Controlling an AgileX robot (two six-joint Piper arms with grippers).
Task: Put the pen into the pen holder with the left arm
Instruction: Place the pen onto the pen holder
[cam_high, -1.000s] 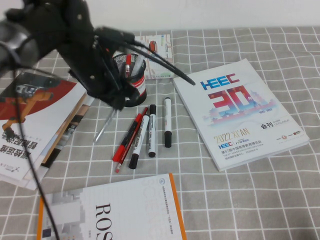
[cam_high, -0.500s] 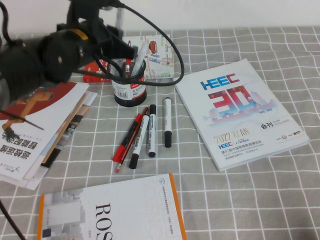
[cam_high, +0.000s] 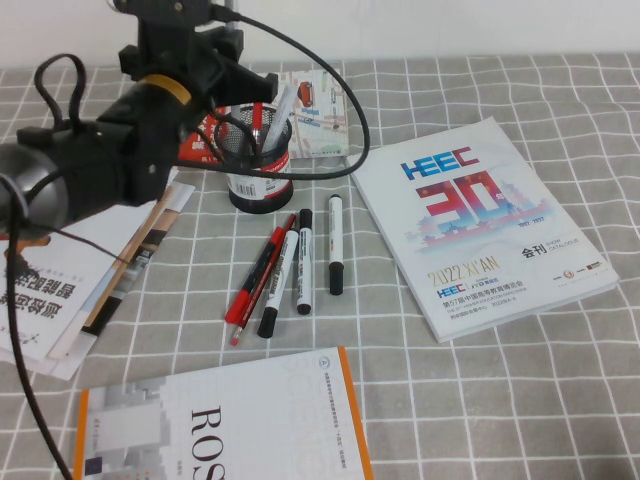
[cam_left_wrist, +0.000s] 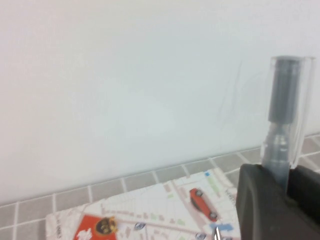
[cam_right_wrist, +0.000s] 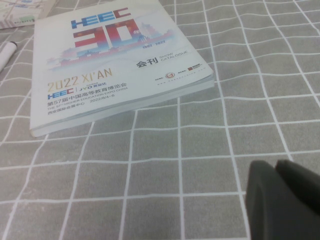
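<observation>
The black mesh pen holder (cam_high: 260, 165) stands at the back of the checked cloth, with a red pen and a white pen (cam_high: 277, 108) in it. My left gripper (cam_high: 222, 48) is raised just behind and left of the holder. It is shut on a grey pen with a clear cap (cam_left_wrist: 284, 112), which stands upright between the fingers (cam_left_wrist: 260, 200) against the white wall. In the high view the held pen is mostly hidden by the gripper. My right gripper (cam_right_wrist: 276, 172) is shut and empty, low over the cloth near the catalogue, outside the high view.
Two red pens (cam_high: 255, 278) and three markers (cam_high: 303, 262) lie in front of the holder. The HEEC catalogue (cam_high: 480, 220) lies to the right, an orange-edged book (cam_high: 220, 420) in front, magazines (cam_high: 60, 260) on the left, a map leaflet (cam_high: 318, 100) behind the holder.
My left arm has raised the grey pen it already held and swung up and back. The pen now points upward behind the holder.
</observation>
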